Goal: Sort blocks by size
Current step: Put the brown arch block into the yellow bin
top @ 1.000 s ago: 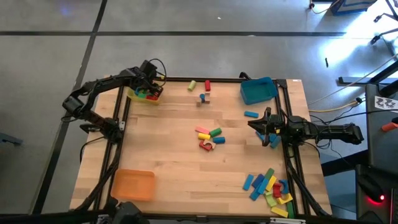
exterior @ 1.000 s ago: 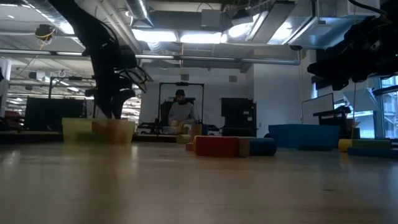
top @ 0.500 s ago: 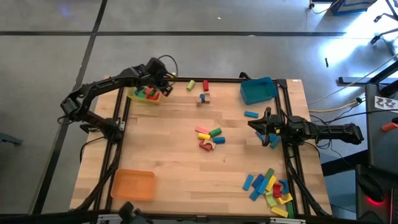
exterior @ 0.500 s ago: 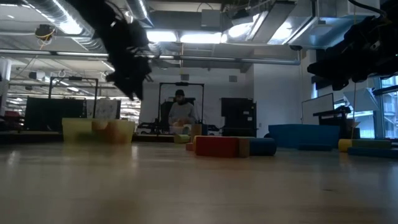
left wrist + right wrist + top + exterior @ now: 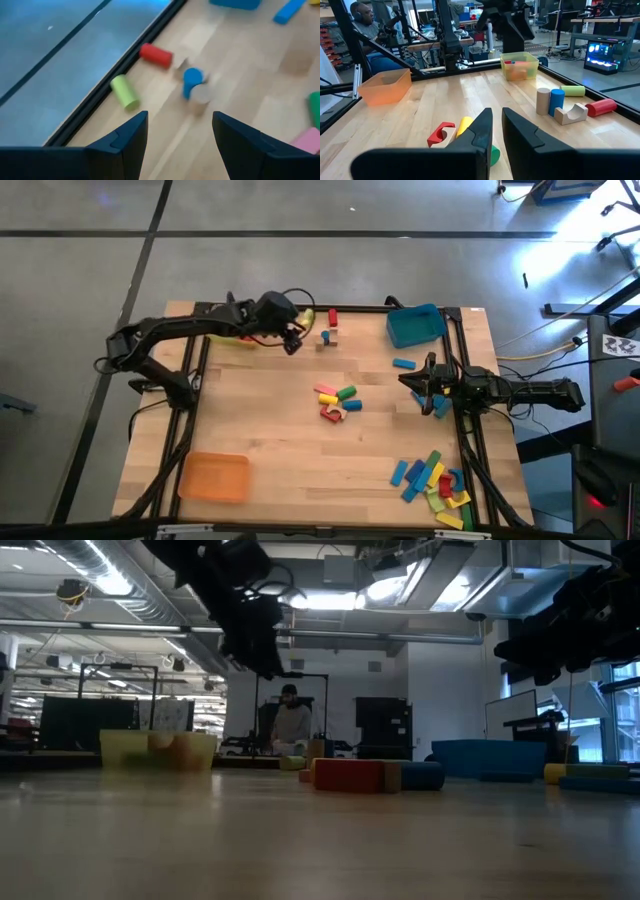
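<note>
Left gripper (image 5: 292, 338) hangs in the upper left-centre of the overhead frame, just right of the yellow tray (image 5: 222, 337), much of which the arm covers; its fingers (image 5: 125, 142) stand apart with nothing between them, and its wrist camera looks onto the small group of blocks near the top edge — a yellow-green cylinder (image 5: 124, 92), a red cylinder (image 5: 155, 54) and a blue cylinder (image 5: 192, 80) beside a plain wooden piece (image 5: 201, 93). Judgement: the empty, spread fingers pointed at this group suggest a fresh pick is being lined up there. Right gripper (image 5: 418, 381) waits at the right-centre of the overhead frame, fingers drawn together and holding nothing, clear of the working side so the arms do not cross. The blocks lie in several lots: the top group; a loose cluster of pink, green, yellow and red pieces (image 5: 337, 401) in the middle of the table; a single blue bar (image 5: 404, 364) right of centre; and a dense heap of blue, yellow, green and red pieces (image 5: 432, 483) at lower right. Some coloured pieces show inside the yellow tray in the right wrist view. The blue tray (image 5: 416, 325) sits upper right, the orange tray (image 5: 214, 476) lower left — the orange one looks empty. Judgement: sorting is at an early stage, most pieces not yet binned
</note>
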